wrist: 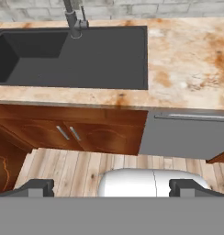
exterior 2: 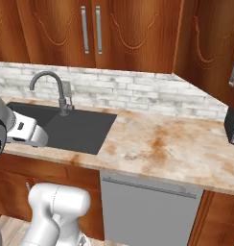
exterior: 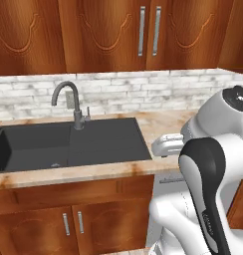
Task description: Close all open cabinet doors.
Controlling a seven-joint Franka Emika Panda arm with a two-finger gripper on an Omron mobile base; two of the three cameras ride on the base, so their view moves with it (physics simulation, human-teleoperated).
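Right now my fingers (wrist: 112,187) stand wide, holding nothing, in front of the counter; I'd swing toward the open door (wrist: 6,160) and push its face flat.

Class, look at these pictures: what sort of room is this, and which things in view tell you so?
Most likely a home kitchen. A dark sink with a grey tap is set in a marbled counter, with reddish-brown cabinet doors above and a white brick backsplash behind.
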